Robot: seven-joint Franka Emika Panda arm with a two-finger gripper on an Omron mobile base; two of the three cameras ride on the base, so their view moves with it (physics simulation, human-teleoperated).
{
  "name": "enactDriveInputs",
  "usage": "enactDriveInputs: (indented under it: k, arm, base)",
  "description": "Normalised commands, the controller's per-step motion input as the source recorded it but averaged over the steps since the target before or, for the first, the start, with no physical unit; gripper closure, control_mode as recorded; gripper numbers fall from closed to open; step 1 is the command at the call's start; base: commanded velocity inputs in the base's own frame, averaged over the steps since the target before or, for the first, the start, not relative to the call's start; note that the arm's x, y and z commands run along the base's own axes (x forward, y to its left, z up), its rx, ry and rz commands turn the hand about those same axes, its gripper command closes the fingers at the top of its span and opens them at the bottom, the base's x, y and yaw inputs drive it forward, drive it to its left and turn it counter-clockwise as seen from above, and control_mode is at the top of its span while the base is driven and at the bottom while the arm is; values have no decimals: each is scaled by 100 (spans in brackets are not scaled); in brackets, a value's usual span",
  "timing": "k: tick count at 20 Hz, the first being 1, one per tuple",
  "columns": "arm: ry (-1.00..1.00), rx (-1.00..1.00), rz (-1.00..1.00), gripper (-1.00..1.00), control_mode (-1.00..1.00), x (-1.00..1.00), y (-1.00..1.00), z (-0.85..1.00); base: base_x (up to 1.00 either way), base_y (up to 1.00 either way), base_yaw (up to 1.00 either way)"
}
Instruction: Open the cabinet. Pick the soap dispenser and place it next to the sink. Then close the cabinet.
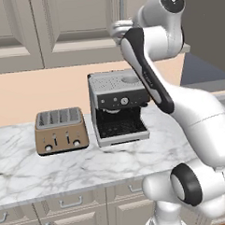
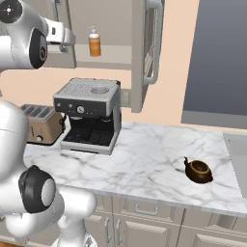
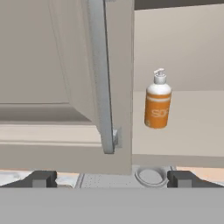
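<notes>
From my end the gripper (image 3: 112, 178) sat wide open w/ nothing in it, and the soap dispenser (image 3: 157, 101) stood upright on the cabinet (image 3: 183, 127) shelf, ahead & off to the right, past the door's bar handle (image 3: 99, 74).

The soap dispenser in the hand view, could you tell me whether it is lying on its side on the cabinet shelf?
No, the soap dispenser stands upright on the shelf inside the open cabinet, its white pump at the top.
</notes>
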Motion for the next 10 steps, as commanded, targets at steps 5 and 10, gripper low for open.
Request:
enactDriveInputs:
  k: [5, 10]
  arm:
    - [0, 0, 0, -100, -100, 31, 12, 0]
    - [0, 0, -6, -100, -100, 34, 0, 0]
  base:
    - [0, 0, 0]
    - [0, 0, 0]
